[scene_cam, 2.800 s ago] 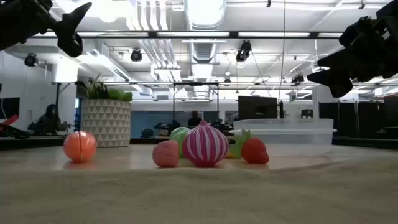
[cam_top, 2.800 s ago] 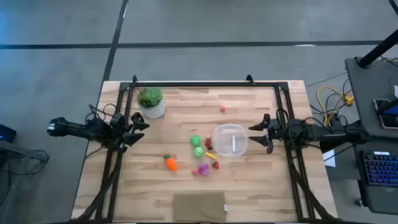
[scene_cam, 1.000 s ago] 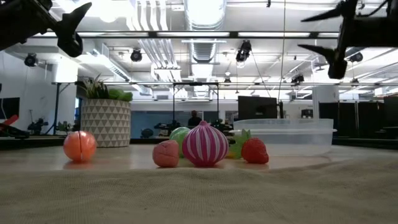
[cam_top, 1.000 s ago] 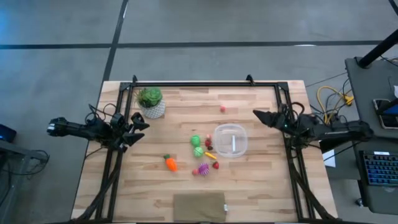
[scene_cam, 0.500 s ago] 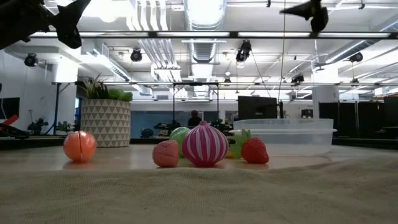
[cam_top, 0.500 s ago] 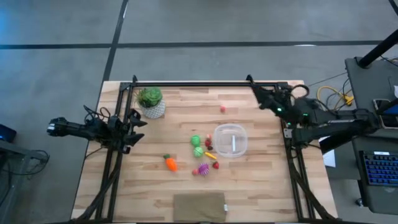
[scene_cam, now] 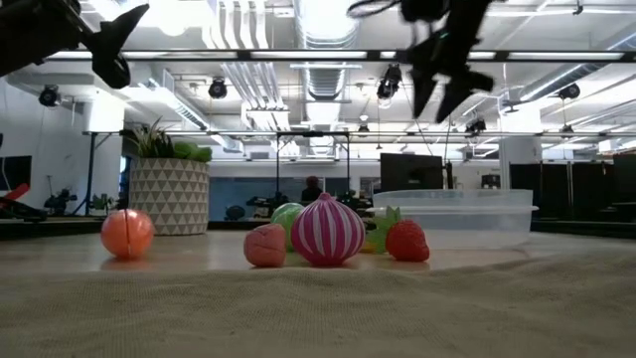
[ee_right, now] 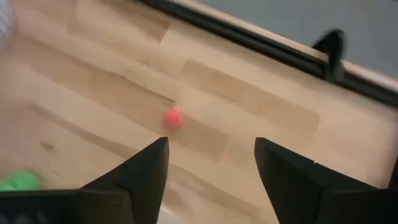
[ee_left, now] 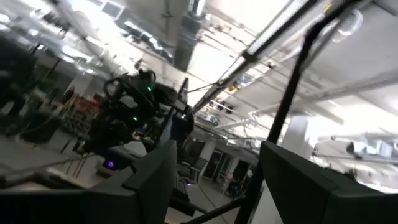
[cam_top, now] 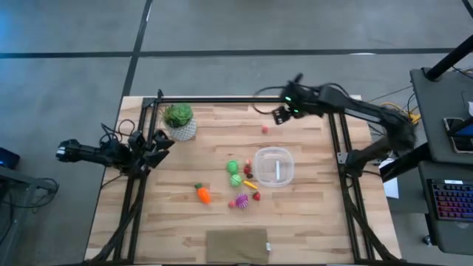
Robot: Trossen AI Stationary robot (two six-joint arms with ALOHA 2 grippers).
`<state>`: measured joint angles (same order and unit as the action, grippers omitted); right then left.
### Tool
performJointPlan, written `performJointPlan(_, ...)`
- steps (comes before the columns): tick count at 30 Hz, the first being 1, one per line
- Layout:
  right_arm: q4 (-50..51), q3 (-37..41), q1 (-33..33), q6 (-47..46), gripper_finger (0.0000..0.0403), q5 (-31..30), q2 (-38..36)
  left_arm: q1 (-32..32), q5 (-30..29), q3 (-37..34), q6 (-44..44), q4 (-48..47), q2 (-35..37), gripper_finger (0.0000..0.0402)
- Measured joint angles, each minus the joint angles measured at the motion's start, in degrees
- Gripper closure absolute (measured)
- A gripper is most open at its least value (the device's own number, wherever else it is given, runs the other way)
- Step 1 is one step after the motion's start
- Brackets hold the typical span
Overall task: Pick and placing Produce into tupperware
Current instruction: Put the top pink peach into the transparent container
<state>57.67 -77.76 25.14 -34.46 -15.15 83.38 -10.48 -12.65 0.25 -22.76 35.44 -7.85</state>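
Observation:
The clear round tupperware [cam_top: 274, 165] stands right of the table's middle and also shows in the low view [scene_cam: 452, 214]. To its left and near side lie an orange carrot [cam_top: 202, 193], two green balls [cam_top: 233, 173], small red pieces [cam_top: 256, 196], a magenta bunch [cam_top: 242, 200] and a yellow piece [cam_top: 250, 184]. One lone red piece [cam_top: 264, 129] rests near the far edge. My right gripper [cam_top: 277, 112] hovers open, high above the far edge, and its wrist view shows that red piece [ee_right: 173, 118] on the wood beyond its fingers. My left gripper [cam_top: 159, 144] waits open and raised at the left edge.
A leafy plant in a white pot [cam_top: 179, 122] stands at the far left, close to my left gripper. A black frame rail [cam_top: 236, 100] runs along the far edge beneath my right arm. A tan mat [cam_top: 236, 244] lies at the near edge. Bare wood spreads around the lone red piece.
My right arm has swung from the table's right edge up and toward the far edge, then left along it. It has tipped to point down at the wood near the lone red piece. The produce and tupperware have stayed put.

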Motion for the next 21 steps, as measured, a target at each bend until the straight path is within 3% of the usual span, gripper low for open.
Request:
performJointPlan(7,6.9,-9.33,3.9,13.5,0.0114,4.27,16.69,0.0,-0.03,0.0,-0.92,0.09,-0.26,0.0183)
performJointPlan(10,6.74,-10.06,3.74,16.42,0.0102,9.83,20.81,0.0,-0.02,0.0,-0.94,0.15,-0.17,0.0183)
performJointPlan(21,2.14,-10.05,4.79,17.92,0.0118,12.42,27.64,0.0,0.0,0.0,-0.92,0.11,-0.22,0.0183)
